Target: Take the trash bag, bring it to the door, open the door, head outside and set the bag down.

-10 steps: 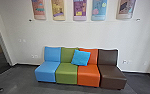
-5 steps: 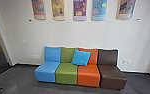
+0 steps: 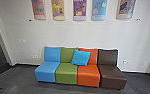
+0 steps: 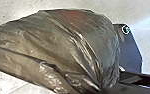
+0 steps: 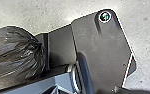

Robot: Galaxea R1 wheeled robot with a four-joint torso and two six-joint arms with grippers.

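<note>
"Where's the trash bag (image 4: 66, 45)?"
"Just beside the robot's dark plate (image 5: 103, 45)."
"And each end effector?"
"Can't tell how far open, or what it pinches."
"Beyond?"
"Four-colour sofa (image 3: 66, 72) along the far wall (image 3: 28, 32), blue cushion (image 3: 81, 58) on it."

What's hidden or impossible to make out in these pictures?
- Contents of the trash bag: left wrist view, hidden by its dark plastic.
- Tops of the wall panels: head view, cut off by the upper edge.
- Parts of the green backrest and orange backrest: head view, behind the blue cushion.
- What the dark leg belongs to: head view, cut off by the left edge.
</note>
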